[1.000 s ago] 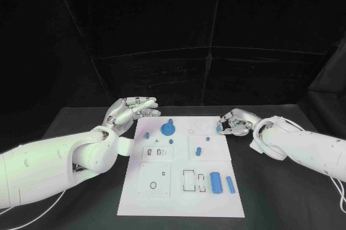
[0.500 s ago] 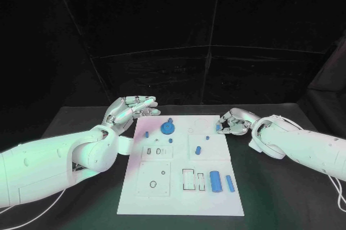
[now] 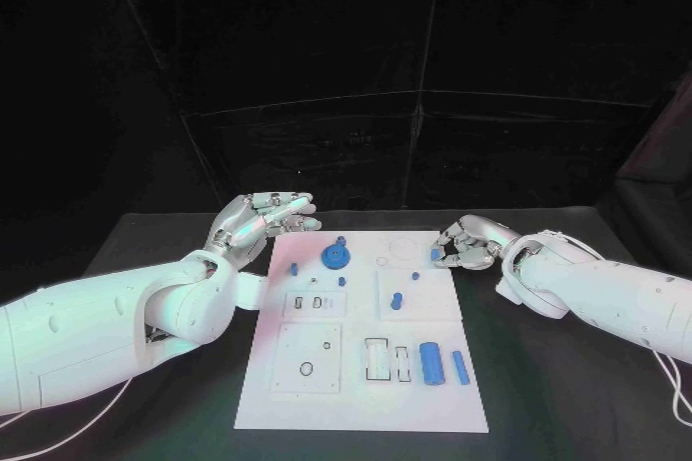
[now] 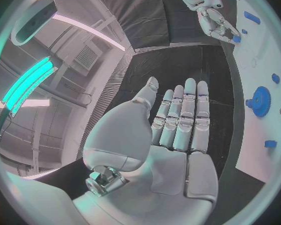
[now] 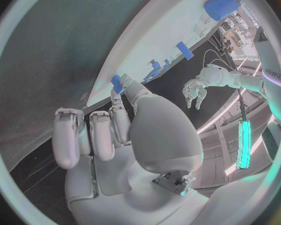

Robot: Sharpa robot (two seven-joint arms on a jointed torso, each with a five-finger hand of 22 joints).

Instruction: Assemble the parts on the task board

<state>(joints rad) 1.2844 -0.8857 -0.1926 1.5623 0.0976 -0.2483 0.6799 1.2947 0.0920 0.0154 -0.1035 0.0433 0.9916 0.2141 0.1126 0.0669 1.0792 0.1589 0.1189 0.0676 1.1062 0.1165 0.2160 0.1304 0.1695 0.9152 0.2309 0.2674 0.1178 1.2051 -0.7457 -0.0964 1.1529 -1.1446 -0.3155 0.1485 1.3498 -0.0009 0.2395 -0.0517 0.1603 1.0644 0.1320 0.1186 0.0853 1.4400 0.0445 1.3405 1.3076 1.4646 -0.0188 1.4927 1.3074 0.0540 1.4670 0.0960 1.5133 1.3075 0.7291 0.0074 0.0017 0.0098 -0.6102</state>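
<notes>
Blue part [image 3: 436, 253] stays pinched in the right hand [image 3: 464, 246] at the task board [image 3: 361, 381] edge, barely shifted; left hand [image 3: 267, 219] spread, idle.

task board [image 3: 361, 381] mid-table, hands [image 3: 267, 219] flanking far corners

Dim black surroundings; wrist views bend at edges.

The table [image 3: 159, 251] is black and matte. Behind it hangs a black curtain [image 3: 418, 91] with pale seams crossing it. A thin cable [image 3: 678, 406] lies on the table near its right edge. In the left wrist view, a long teal lamp [image 4: 25, 82] glows overhead.
</notes>
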